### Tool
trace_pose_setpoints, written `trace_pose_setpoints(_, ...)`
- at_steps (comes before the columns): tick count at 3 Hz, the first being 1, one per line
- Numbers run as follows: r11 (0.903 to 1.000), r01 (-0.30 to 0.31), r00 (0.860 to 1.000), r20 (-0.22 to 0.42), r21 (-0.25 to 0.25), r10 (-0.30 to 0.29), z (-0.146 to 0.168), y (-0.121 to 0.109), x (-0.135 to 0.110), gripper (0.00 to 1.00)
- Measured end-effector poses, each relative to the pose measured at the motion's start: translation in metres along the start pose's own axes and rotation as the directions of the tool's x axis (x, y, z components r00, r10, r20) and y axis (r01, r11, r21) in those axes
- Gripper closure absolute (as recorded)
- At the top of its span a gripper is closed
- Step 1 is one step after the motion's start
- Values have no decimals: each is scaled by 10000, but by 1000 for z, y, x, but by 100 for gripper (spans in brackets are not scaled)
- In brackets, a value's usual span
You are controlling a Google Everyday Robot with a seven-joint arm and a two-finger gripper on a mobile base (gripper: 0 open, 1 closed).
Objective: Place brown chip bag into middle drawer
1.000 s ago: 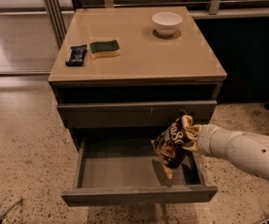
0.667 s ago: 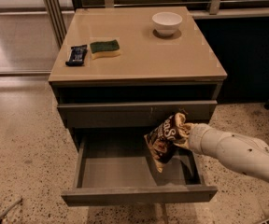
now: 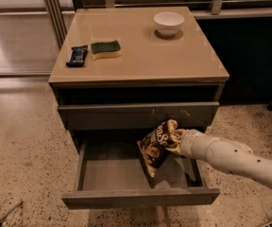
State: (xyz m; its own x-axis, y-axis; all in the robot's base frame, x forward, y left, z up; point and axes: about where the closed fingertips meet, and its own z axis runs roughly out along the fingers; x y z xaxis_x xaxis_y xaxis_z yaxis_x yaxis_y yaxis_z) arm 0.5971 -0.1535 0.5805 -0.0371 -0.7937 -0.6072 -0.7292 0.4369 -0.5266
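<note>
Middle drawer [image 3: 108, 175]: arm [image 3: 230, 158] angled in, gripper [image 3: 175, 139] clutching brown chip bag [image 3: 156, 146].

Office or lab-type indoor space, not home. Speckled terrazzo floor [image 3: 22, 141] at lower left; metal door frame [image 3: 53, 8] upper left; railing [image 3: 174, 4] along top edge. Tan-topped drawer desk [image 3: 140, 56] at centre carries white bowl [image 3: 168, 22], sponge [image 3: 105, 48], snack bar [image 3: 76, 55]. Robot claw [image 3: 176, 138] right of centre, clamped on brown chip bag [image 3: 156, 148] over open middle drawer [image 3: 112, 174].
</note>
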Motion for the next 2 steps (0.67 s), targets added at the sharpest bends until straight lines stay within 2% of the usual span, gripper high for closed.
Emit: trace_pose_setpoints(2,9963,-348,9991,210,-780,366,37,27,1,100)
